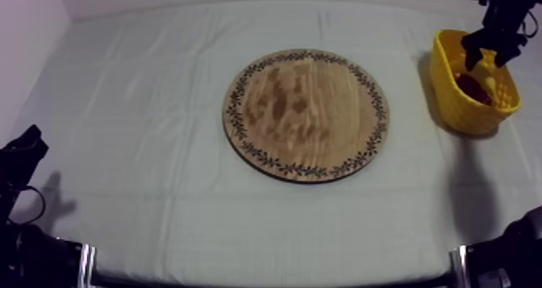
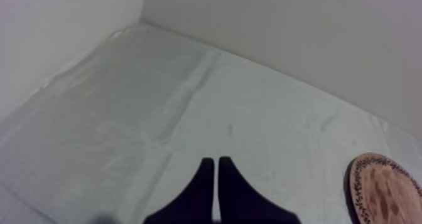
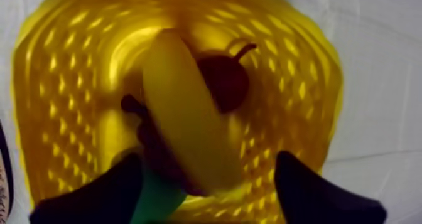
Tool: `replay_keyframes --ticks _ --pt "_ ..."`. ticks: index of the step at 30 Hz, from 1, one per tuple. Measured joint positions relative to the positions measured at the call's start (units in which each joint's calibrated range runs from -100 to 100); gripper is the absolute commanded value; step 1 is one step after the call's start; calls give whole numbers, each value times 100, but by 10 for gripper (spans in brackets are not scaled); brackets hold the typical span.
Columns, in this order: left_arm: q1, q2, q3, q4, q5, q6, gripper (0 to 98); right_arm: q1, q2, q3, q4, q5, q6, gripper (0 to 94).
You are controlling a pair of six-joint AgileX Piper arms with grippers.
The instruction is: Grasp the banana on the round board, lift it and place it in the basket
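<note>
The yellow banana lies tilted inside the yellow basket, resting on a small red fruit and a dark shape I cannot identify. My right gripper hangs just above it, its fingers spread wider than the banana and open. From above, the right gripper is over the basket at the table's far right, with the banana and red fruit below it. The wooden board is bare. My left gripper is shut over the cloth.
Something green shows beside the right gripper's finger, under the banana's near end. The left gripper rests low at the table's left edge. An edge of the board lies to the right of it. A wall runs along the back.
</note>
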Motion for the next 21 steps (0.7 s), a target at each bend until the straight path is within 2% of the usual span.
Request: replay_keyframes --ticks 4,6,12,14,18,21 --pt "0 0 0 0 0 0 1 -22 -214 151 -22 -5 -2 755" --pt "0 0 0 0 0 0 1 -40 -370 253 -47 -13 -22 713" --pt "0 0 0 0 0 0 1 -73 -979 669 -154 -131 -52 492" --pt "0 0 0 0 0 0 1 -77 -1208 845 -214 -199 -59 457" --pt "0 0 0 0 0 0 1 -97 -1789 1273 -321 -485 -88 443" --pt "0 0 0 0 0 0 1 -102 -2253 1669 -410 -724 -166 365"
